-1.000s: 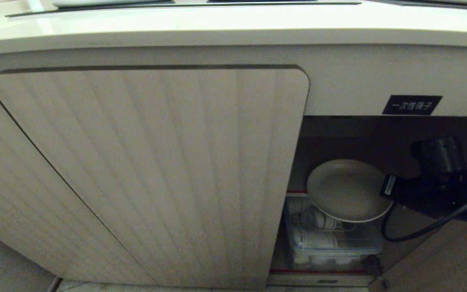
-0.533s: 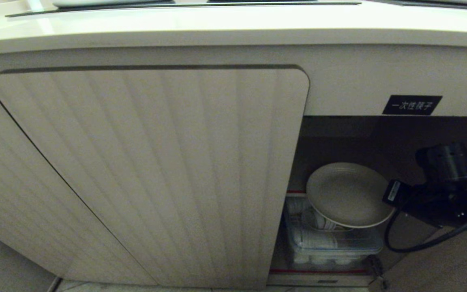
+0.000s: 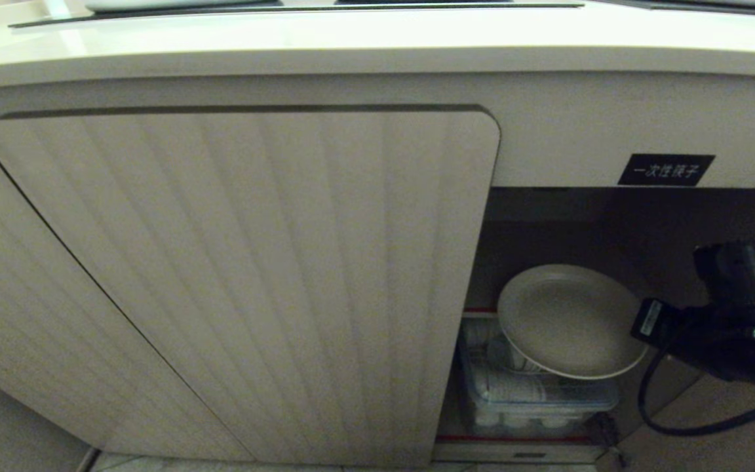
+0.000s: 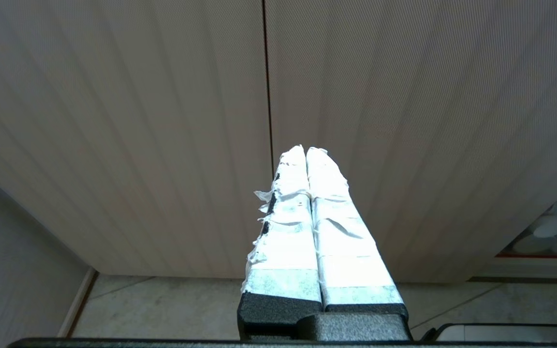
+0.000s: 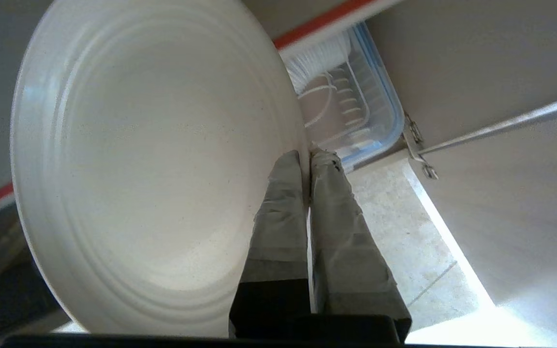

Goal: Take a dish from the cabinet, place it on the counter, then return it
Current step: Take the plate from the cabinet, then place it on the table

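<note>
You are looking at the low beige cabinet (image 3: 240, 282) with ribbed doors under the long cream countertop (image 3: 351, 39), and the round cream-beige matte plate (image 3: 567, 321) is hanging in its open bay above a clear plastic bin (image 3: 541, 393), the right gripper (image 5: 307, 157) pinching its rim. Judging it stiff, breakable and apt to swing from that single edge grip, you are best holding it at the rim. The left gripper (image 4: 306, 151) is idling closed before the doors, while the bin's contents and the bay's back are hiding in shadow.

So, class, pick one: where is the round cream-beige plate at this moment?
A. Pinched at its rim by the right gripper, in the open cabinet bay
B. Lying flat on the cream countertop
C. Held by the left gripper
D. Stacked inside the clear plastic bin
A: the right gripper is shut on the rim of the round cream-beige plate, which hangs above the clear plastic bin.
</note>
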Controlling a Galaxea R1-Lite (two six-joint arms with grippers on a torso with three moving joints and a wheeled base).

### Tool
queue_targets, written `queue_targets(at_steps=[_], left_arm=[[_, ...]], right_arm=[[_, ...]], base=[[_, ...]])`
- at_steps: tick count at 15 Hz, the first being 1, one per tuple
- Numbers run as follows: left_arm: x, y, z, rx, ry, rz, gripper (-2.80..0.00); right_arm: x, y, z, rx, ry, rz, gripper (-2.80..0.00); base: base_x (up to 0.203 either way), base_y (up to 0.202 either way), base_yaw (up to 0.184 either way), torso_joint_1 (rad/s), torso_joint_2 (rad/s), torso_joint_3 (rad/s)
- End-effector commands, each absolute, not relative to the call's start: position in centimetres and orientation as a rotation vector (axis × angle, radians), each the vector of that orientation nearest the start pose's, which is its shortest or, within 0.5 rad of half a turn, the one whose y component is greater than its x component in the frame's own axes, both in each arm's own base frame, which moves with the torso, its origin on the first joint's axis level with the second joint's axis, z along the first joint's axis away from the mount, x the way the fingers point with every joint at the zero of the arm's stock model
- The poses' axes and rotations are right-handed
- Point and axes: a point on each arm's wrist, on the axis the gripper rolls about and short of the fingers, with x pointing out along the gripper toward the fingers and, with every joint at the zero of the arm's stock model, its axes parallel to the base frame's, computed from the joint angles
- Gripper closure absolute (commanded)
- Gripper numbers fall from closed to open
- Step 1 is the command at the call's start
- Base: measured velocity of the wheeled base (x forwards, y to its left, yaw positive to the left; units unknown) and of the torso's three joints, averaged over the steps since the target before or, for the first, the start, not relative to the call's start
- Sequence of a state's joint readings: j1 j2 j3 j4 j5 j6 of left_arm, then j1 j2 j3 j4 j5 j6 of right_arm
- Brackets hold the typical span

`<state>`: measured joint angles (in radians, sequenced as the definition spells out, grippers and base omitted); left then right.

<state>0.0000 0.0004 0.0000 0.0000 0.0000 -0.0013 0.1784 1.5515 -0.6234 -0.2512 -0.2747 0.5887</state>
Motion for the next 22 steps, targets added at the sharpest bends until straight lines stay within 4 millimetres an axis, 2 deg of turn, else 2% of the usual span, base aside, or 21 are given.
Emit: queue_targets(at_steps=[1,7,15,22], left_arm=[[-2.3,0.0,7.5,-0.002,0.0,0.0,0.0],[-2.3,0.0,7.5,-0.002,0.0,0.0,0.0],[-2.3,0.0,7.5,-0.002,0.0,0.0,0.0],[-2.3,0.0,7.5,-0.002,0.0,0.0,0.0]], right_arm=[[22.7,3.5,14.5,0.421,0.595,-0.278,0.0],[20.3,3.3,14.4,0.441,0.613,-0.211,0.0],[17.0,2.8,12.7,0.445,0.681,-0.175,0.0],[15.5,2.8,12.1,0.458,0.715,-0.12,0.0]], base=[[0.0,0.0,0.0,0.0,0.0,0.0],[0.0,0.0,0.0,0.0,0.0,0.0],[0.0,0.0,0.0,0.0,0.0,0.0],[0.0,0.0,0.0,0.0,0.0,0.0]])
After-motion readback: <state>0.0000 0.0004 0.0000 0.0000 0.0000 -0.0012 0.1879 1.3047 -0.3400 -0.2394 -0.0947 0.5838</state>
